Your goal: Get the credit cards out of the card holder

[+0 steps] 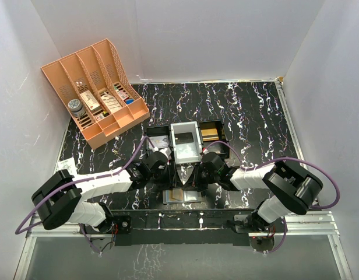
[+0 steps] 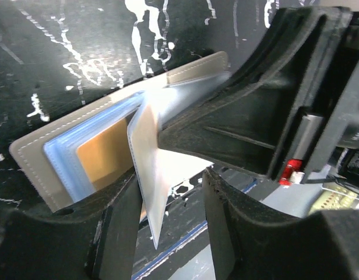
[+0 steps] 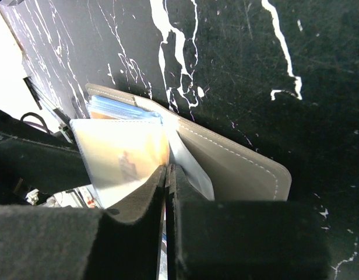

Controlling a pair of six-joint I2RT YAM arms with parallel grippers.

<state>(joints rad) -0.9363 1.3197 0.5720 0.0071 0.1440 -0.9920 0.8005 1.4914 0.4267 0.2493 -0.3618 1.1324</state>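
The grey card holder lies open on the black marbled table near the front middle. In the left wrist view the card holder shows pale-blue sleeves and a gold-orange card inside one. My right gripper is shut on a clear sleeve leaf of the holder and holds it upright. My left gripper is partly shut, and the lifted leaf hangs between its fingers, close to the left one. In the top view the left gripper and the right gripper meet just above the holder.
Three small trays stand behind the grippers: a black tray on the left, a white tray with a dark card, and a black tray with a gold card. A peach rack with small boxes stands at the back left.
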